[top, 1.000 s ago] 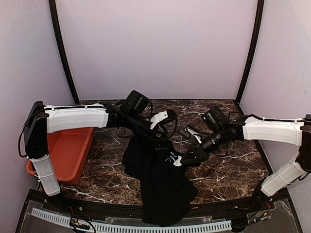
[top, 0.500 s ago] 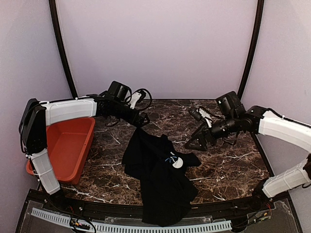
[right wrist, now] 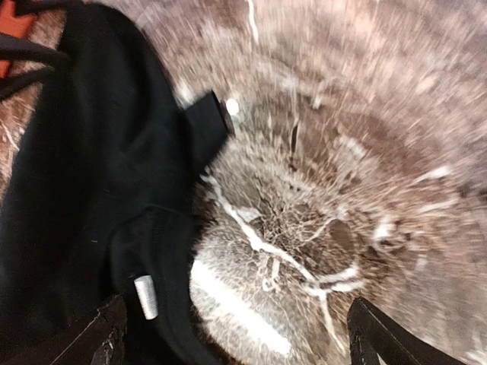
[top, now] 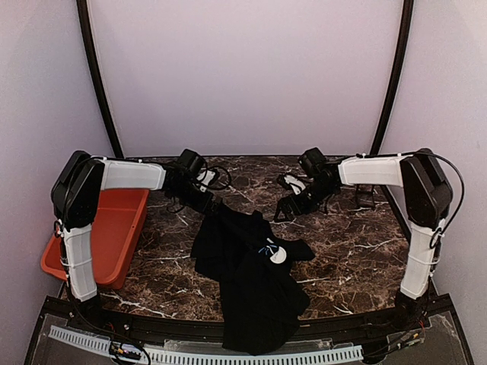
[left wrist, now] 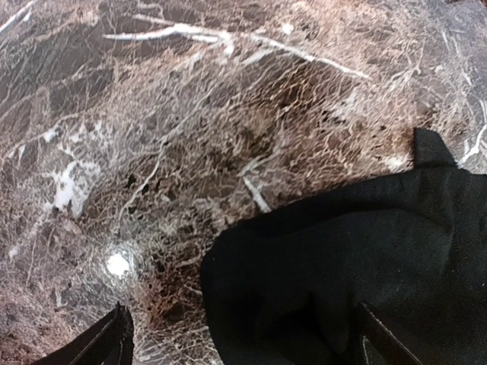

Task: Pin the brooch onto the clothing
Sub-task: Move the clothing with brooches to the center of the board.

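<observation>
The clothing, a black T-shirt (top: 255,289), lies crumpled mid-table and hangs over the near edge. A small blue print (top: 266,248) shows on it. The brooch (top: 278,255), a small white disc, rests on the cloth beside the print. My left gripper (top: 214,205) hovers open just behind the shirt's top edge; in the left wrist view the left gripper (left wrist: 243,351) has black cloth (left wrist: 350,258) below it and nothing held. My right gripper (top: 280,214) is open behind the shirt's right side. The right gripper (right wrist: 240,342) hangs over bare marble, with the shirt (right wrist: 84,152) at its left.
An orange tray (top: 99,236) sits at the table's left edge. A small black object with a cable (top: 364,199) lies at the back right. Purple walls close in the back and sides. A small white tab (right wrist: 145,296) shows on the cloth.
My right gripper opened, left the brooch on the shirt, and drew back toward the rear. The left arm also pulled back and left, and the raised shirt edge settled on the table.
</observation>
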Robot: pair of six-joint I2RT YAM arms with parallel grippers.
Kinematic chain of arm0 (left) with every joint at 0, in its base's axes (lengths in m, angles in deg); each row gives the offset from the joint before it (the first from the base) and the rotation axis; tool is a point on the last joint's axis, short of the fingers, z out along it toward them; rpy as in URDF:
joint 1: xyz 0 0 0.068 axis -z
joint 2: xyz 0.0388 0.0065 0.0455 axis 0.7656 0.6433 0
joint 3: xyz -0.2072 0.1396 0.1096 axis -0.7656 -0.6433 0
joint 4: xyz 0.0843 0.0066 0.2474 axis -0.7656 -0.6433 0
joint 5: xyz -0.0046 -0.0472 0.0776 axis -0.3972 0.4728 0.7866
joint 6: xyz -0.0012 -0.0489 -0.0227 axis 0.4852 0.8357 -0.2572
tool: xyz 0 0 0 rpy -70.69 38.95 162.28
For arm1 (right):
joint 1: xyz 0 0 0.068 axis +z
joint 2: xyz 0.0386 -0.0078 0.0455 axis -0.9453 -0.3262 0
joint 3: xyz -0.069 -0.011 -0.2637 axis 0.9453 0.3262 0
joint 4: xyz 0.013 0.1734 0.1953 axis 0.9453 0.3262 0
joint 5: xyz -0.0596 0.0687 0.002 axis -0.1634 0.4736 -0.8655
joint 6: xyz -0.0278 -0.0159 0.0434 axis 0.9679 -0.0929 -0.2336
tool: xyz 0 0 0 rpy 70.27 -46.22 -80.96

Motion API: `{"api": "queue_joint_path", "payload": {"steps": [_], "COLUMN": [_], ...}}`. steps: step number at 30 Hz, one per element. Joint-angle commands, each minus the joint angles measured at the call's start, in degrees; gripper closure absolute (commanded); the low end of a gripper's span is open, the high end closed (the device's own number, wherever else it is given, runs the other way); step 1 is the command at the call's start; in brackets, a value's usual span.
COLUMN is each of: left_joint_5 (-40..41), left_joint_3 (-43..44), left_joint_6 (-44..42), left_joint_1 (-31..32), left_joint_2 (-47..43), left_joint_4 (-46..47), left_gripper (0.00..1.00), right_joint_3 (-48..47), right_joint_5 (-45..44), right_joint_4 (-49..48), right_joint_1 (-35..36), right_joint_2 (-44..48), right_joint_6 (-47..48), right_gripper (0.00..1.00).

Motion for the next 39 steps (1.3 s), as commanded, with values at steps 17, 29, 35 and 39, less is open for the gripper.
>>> {"api": "queue_joint_path", "payload": {"steps": [17, 29, 35, 39], "left_joint_5": [-5.65, -7.50, -12.19, -13.91], "left_joint_3": [0.01, 0.47, 0.21, 2.26], "left_joint_6": [0.02, -0.33, 0.88, 1.79], "left_joint_1": [-0.70, -0.70, -0.66, -0.70], "left_joint_2": [-0.07, -1.19, -1.42, -0.42], "left_joint_4": [-1.71, -0.61, 2.07, 4.34], "left_gripper": [0.08, 0.32, 0.18, 0.12], "right_joint_3": [-1.63, -0.52, -0.03, 1.46], "right_joint_5": [7.64, -16.89, -15.19, -14.52], "right_joint_4": [2.06, -1.76, -4.69, -5.43], "right_joint_1": [9.75, 4.47, 4.54, 4.63], "right_joint_2": [-13.69, 2.22, 5.07, 5.13], "right_joint_6": [1.43, -4.45, -4.29, -4.46], "right_gripper": [0.80, 1.00, 1.00, 1.00]}}
